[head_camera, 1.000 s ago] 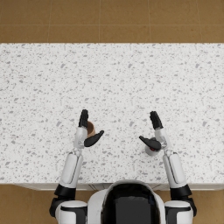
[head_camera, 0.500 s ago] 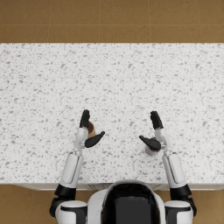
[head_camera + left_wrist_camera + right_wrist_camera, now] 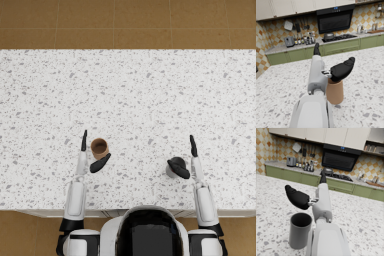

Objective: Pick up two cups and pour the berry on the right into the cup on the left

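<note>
Both cups stand in the table's point(image 3: 150, 100) near half: brown cup point(image 3: 99, 148) beside the open left hand point(image 3: 92, 155), grey cup point(image 3: 172, 168) beside the open right hand point(image 3: 186, 160).

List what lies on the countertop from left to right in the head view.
Left hand → brown cup → grey cup → right hand.

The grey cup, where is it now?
In the head view, the grey cup stands right of centre in the table's near half, beside the right hand.
</note>
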You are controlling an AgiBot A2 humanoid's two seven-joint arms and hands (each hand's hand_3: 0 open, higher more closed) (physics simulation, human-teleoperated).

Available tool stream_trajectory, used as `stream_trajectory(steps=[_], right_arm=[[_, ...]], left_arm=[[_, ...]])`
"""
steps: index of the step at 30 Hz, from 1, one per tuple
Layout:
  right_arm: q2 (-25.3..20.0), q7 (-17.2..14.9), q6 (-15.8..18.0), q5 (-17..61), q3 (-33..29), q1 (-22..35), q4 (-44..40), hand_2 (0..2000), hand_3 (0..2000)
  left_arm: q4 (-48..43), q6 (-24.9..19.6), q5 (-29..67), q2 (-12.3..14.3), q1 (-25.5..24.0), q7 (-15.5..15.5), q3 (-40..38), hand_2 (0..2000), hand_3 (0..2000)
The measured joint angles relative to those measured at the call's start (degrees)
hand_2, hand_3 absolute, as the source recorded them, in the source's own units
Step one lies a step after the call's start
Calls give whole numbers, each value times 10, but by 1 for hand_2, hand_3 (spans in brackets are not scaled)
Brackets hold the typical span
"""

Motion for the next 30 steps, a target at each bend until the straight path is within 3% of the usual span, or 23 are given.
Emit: stream_trajectory(steps=[7,13,30], right_arm=[[7,0,0,15,-7,-64,22,0,0],[7,0,0,17,-8,-92,1,0,0],[-20,2,14,17,27,-72,-149,0,0]], left_arm=[[11,0,15,1,-38,0,-11,0,0],[42,0,17,8,-42,0,-7,0,0],[159,0,17,39,4,0,19,0,0]])
